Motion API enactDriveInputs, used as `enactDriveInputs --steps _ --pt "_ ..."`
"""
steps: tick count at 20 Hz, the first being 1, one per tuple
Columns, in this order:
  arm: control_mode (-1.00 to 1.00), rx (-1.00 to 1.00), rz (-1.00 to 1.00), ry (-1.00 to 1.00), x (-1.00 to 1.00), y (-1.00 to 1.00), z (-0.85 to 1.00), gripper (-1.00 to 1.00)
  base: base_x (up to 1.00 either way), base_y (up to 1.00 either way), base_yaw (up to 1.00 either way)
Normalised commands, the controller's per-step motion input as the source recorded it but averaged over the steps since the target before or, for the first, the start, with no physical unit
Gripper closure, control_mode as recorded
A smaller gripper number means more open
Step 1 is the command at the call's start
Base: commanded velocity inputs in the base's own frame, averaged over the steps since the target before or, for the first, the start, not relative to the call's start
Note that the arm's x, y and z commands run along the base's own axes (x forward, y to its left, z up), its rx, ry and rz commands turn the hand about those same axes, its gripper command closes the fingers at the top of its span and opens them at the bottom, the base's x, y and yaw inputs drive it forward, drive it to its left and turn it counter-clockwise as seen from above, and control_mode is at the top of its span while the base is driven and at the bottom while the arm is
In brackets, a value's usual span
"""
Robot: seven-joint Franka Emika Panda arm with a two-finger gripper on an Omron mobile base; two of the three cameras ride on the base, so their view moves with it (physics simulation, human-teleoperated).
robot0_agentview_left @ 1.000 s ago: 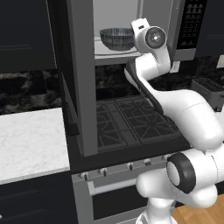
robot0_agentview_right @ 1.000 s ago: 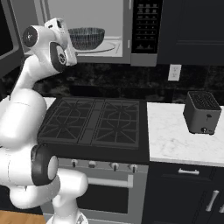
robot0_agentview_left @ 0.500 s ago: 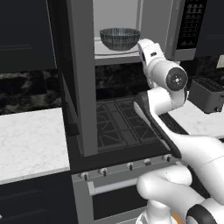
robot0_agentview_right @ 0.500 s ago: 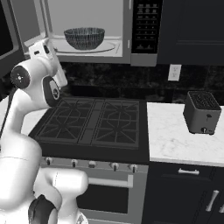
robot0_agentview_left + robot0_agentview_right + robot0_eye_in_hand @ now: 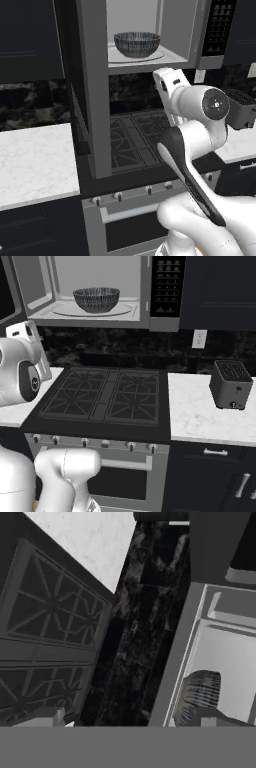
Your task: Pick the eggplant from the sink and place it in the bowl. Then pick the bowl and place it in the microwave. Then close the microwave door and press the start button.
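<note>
The microwave (image 5: 150, 30) stands open with the dark ribbed bowl (image 5: 136, 44) (image 5: 96, 299) upright on its pale floor. Its door (image 5: 95, 100) is swung out to the left and seen edge-on. The black button panel (image 5: 166, 286) is at the right of the opening. My gripper (image 5: 130, 719) is open and holds nothing, with one fingertip (image 5: 47, 716) showing at each side. It hangs below and in front of the opening, over the stove, and the bowl (image 5: 199, 698) shows ahead. The eggplant is hidden and the sink is out of view.
A black gas stove (image 5: 105, 396) lies under the microwave. A dark grey toaster (image 5: 230, 385) stands on the white counter (image 5: 200, 416) to the right. Another white counter (image 5: 35, 160) lies left of the open door. My arm (image 5: 200, 115) rises in front of the stove.
The hand has drawn back out of the microwave and come down toward the stove. The bowl stays inside. The jaws stay open.
</note>
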Motion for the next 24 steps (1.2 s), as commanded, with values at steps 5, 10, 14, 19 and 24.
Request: enactDriveInputs --steps 5,10,14,19,24 --pt "-1.0 -0.05 0.01 0.31 -1.0 0.72 -0.97 -1.0 0.0 0.0 0.0" --pt "-1.0 0.0 0.02 0.23 -1.0 0.21 -0.94 -1.0 0.0 0.0 0.0" --pt "-1.0 0.0 0.0 0.17 -1.0 0.09 -0.82 -1.0 0.0 0.0 0.0" --pt "-1.0 -0.05 0.0 -0.03 -0.98 0.65 -0.93 -1.0 0.0 0.0 0.0" --pt "-1.0 -0.03 0.0 -0.11 -0.6 0.78 -0.73 -1.0 0.0 0.0 0.0"
